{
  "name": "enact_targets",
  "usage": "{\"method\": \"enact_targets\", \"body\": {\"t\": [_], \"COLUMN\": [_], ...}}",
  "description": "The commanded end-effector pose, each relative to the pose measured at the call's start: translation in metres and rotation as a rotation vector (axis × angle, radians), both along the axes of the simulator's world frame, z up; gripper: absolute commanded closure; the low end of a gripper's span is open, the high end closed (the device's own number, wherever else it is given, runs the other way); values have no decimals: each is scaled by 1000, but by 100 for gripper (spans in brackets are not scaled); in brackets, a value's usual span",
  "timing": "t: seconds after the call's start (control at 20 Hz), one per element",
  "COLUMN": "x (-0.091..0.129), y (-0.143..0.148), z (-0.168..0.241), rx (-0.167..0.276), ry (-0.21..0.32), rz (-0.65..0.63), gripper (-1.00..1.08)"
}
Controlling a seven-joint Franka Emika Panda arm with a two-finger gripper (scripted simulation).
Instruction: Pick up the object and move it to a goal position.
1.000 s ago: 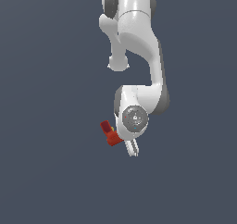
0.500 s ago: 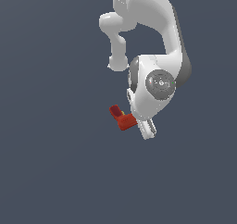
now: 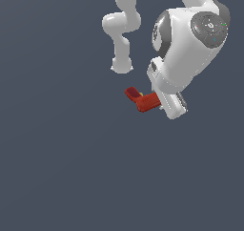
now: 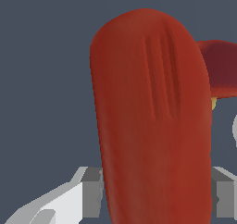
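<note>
Gripping the red-orange drill, the claw holds it mid-frame, darker handle jutting toward the upper left.

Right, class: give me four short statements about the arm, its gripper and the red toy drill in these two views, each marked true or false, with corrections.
1. The toy drill sits between the gripper fingers. True.
2. The toy drill is blue. False: it is red-orange with a darker red handle.
3. In the wrist view the toy drill fills much of the picture. True.
4. The gripper is wide open, far from the drill. False: it is shut on the drill.
</note>
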State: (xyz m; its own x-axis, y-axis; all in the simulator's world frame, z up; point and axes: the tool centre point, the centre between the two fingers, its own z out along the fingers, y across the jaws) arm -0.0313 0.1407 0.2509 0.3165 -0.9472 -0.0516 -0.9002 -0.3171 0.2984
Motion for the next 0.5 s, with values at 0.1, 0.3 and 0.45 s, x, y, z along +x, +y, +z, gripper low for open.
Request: {"method": "enact_targets", "body": {"t": [0.1,0.3,0.45], "x": [-18,-34,-45], "y": [27,50,67], "z": [47,85,113], "rx": [0,-1,-1], "ry": [-4,-4,-4], "rz": [0,0,0], "gripper": [108,108,108]}}
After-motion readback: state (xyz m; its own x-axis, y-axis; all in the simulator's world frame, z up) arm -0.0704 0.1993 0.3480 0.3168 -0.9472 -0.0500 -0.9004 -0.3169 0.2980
